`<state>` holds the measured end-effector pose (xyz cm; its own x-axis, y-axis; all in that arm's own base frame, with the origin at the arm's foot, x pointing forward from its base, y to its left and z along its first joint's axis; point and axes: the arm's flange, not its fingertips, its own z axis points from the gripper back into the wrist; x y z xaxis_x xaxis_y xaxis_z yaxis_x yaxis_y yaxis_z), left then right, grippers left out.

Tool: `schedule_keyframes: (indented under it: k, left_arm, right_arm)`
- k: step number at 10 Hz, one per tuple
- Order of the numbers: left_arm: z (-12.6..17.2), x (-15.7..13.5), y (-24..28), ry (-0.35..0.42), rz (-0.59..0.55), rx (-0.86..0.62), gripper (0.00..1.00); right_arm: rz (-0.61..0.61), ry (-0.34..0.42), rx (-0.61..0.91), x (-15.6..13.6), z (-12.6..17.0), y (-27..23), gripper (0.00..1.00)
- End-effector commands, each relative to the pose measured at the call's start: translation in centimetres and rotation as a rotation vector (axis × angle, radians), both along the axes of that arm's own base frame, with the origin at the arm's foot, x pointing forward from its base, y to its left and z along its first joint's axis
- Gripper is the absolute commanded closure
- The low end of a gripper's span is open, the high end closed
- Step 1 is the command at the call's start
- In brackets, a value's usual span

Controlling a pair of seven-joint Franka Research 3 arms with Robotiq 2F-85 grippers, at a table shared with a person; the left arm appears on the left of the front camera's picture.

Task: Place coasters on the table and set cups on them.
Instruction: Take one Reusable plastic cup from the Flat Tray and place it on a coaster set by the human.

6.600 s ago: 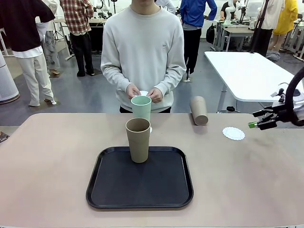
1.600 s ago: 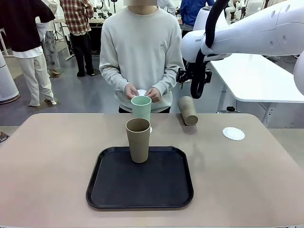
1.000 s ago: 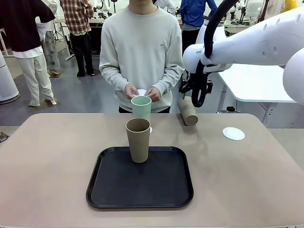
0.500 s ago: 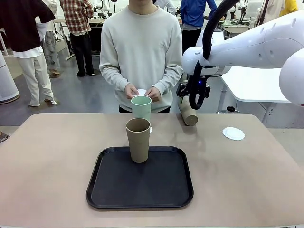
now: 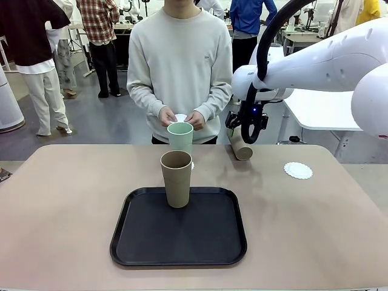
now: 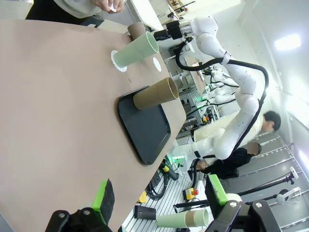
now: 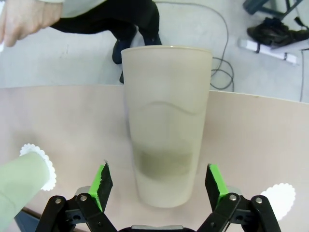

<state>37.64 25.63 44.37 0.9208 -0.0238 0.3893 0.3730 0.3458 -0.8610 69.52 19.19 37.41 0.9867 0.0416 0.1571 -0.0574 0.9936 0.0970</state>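
Both wide open, right end effector (image 7: 158, 169) astride lying tan cup (image 7: 166, 121), left end effector (image 6: 158, 186) empty

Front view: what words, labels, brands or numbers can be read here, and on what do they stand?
No text is legible.
On the person's pale grey sweatshirt, a small chest mark: too small to read.
On the tan-brown matte tumbler, pale mint green tumbler, white lacy paper coaster and black rounded-square tray: no print visible.

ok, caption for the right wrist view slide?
Open right claw brackets a tan cup near the table edge, pads clear of it; white coaster alongside.
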Motion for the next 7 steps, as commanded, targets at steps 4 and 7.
schedule_keyframes:
  k: [4, 7]
  left_arm:
    - [0.2, -0.2, 0.1, -0.001, -0.003, 0.0, 0.0]
    - [0.2, -0.2, 0.1, -0.001, -0.003, 0.0, 0.0]
  right_arm:
    - [0.009, 0.025, -0.007, 1.6, -1.5, 0.2, 0.0]
    - [0.008, 0.031, -0.006, 2.0, -2.1, 0.4, 0.0]
